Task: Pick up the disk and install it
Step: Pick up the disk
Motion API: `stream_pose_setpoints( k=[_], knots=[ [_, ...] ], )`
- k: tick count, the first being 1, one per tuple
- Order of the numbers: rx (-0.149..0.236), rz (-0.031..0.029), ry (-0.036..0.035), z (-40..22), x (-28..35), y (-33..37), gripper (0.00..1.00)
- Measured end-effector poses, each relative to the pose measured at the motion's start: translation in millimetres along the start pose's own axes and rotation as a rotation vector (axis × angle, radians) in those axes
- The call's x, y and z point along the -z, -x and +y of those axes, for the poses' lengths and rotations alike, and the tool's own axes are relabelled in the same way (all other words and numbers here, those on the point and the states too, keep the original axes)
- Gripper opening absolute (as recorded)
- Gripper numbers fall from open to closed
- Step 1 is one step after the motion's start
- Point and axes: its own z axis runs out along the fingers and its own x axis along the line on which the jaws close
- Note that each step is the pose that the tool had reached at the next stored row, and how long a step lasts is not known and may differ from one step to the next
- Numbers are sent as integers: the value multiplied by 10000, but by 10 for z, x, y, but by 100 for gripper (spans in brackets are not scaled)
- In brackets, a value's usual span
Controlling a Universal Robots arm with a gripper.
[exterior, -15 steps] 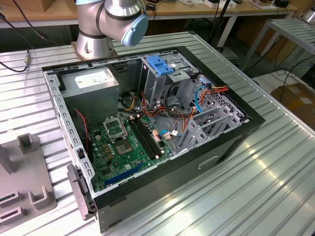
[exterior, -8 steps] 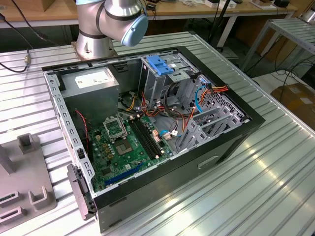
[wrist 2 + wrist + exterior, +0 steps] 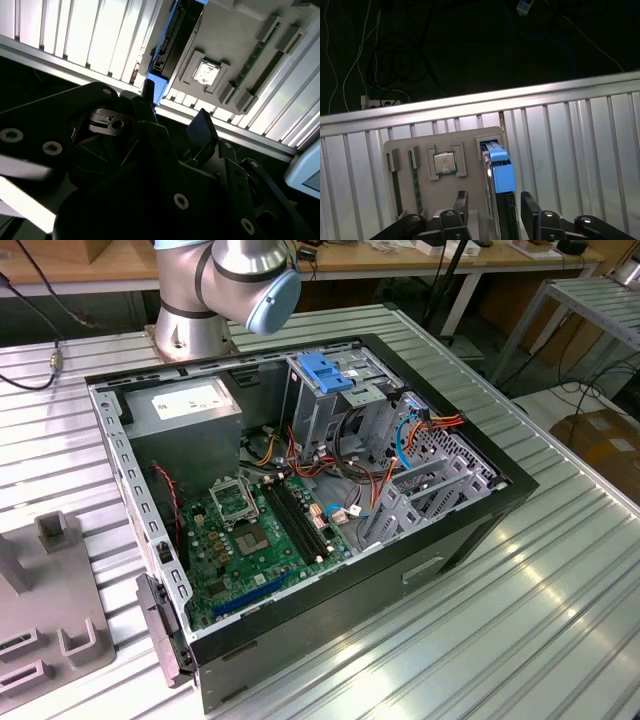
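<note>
The disk [image 3: 501, 172] stands on edge in a slot of a grey fixture plate [image 3: 470, 142], its blue rail and end tab facing up and its dark body below. In the first wrist view my gripper [image 3: 495, 205] hangs open over it, one black finger [image 3: 461, 202] on each side of the disk, apart from it. The second wrist view shows the same: the disk's dark body [image 3: 172, 45] with its blue tab, the gripper [image 3: 175, 112] open, and the fingertips [image 3: 202, 127] astride the disk's near end.
A chip [image 3: 445, 162] and memory sticks [image 3: 415, 182] sit in the same fixture [image 3: 50, 625], which lies at the exterior view's left. The open computer case [image 3: 470, 530] lies on the slatted metal table [image 3: 540, 620], with a blue latch piece [image 3: 325, 370] and a power supply [image 3: 185, 415] inside. Beyond the fixture the table ends.
</note>
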Motion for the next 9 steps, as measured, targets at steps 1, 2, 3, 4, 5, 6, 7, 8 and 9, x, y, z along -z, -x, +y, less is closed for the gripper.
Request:
stream_pose_setpoints(
  k=[1, 2, 3, 4, 5, 6, 7, 8, 9],
  knots=[
    [6, -2, 1, 3, -21, 0, 54],
    [8, -3, 1, 4, -41, 0, 54],
    [7, -3, 2, 5, -68, 1, 54],
    [8, -2, 2, 6, -90, 0, 54],
    [8, -4, 2, 5, -106, 1, 54],
    [8, -9, 1, 5, -133, 1, 54],
    [8, -19, 3, 6, -153, 2, 54],
    [7, -29, 6, 6, -172, 4, 54],
    [8, -36, 6, 6, -184, 5, 54]
  ],
)
